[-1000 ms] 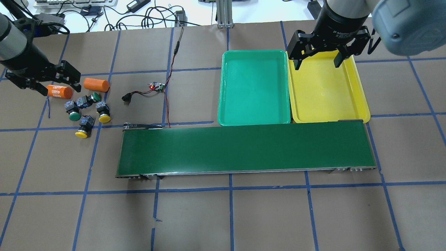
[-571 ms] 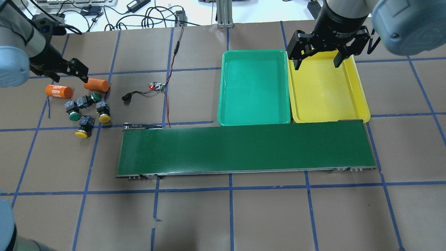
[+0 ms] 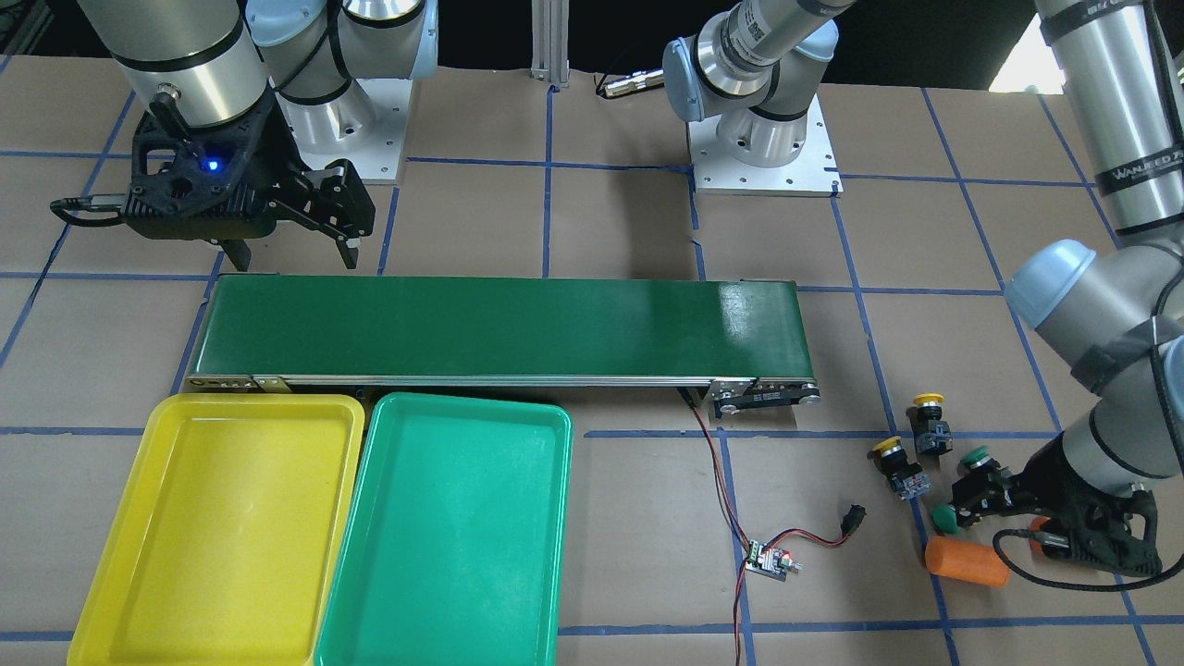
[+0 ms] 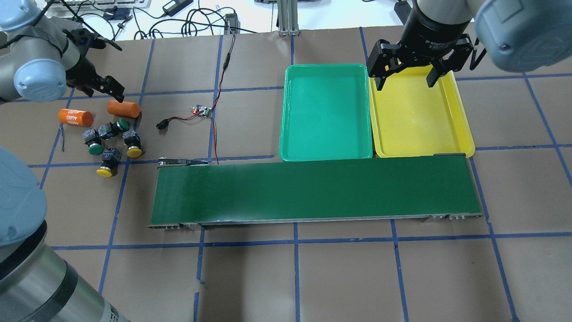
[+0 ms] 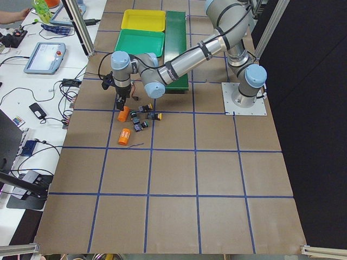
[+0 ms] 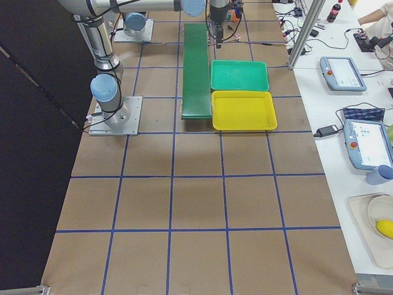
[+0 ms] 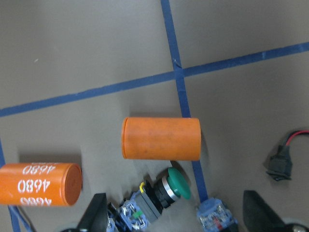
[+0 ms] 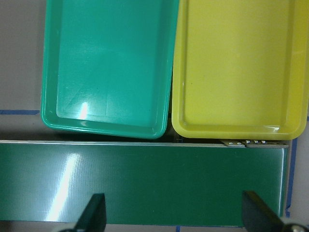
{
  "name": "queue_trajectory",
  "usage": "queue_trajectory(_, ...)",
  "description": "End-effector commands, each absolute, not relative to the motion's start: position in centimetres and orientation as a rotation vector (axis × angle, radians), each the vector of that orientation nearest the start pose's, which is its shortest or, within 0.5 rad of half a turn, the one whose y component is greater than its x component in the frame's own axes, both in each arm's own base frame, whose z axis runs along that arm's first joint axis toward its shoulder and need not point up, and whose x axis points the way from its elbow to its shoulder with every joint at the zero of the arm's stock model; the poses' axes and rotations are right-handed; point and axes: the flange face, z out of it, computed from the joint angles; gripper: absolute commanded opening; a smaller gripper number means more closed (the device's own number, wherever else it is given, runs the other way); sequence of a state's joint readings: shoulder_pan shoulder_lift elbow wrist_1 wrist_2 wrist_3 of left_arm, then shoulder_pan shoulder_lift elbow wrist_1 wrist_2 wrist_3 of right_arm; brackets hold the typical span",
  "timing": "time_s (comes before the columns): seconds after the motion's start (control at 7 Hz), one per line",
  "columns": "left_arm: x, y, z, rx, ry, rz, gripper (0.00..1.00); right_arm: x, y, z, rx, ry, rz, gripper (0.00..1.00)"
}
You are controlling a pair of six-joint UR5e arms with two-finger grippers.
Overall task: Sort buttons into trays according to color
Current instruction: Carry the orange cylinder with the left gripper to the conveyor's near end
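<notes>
Orange cylinder (image 4: 75, 117) marked "4680" lies beside the four buttons (image 4: 104, 171), clustered on the brown-papered, blue-taped table (image 4: 339, 277), well apart from the trays. We see the left gripper (image 7: 176, 215) spread wide above them, half-hidden overhead; the right gripper (image 4: 407, 80) hangs high, fingers parted, near the yellow tray (image 4: 420, 120) and the teal tray (image 4: 326, 116).

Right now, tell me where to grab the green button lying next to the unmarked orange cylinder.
Grip the green button by its black neck behind the cap, coming straight down with the left gripper. It lies on its side, so the neck probably seats between the jaws; the domed cap would likely slip.
</notes>
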State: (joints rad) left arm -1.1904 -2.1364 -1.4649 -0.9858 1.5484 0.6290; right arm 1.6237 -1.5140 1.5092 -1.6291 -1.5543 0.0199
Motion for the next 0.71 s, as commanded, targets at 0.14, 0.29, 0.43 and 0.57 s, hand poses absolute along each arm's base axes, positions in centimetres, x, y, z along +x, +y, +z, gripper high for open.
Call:
queue_trajectory(0.14,13.4,-71.0,22.3,0.428,3.087,-0.225,1.0,16.1,-51.5,49.5,-0.051,3.122,-0.095,1.0)
queue_trajectory(0.29,13.6,-71.5,22.2,0.414,3.088,-0.229,1.0,16.2,-51.5,49.5,-0.051,3.122,-0.095,1.0)
queue_trajectory(0.43,13.7,-71.8,21.8,0.414,3.089,-0.227,1.0,16.3,-51.5,49.5,-0.053,3.122,-0.095,1.0)
queue_trajectory(0.57,13.8,-71.9,21.5,0.418,3.089,-0.222,1.0,16.2,-51.5,49.5,-0.051,3.122,-0.095,1.0)
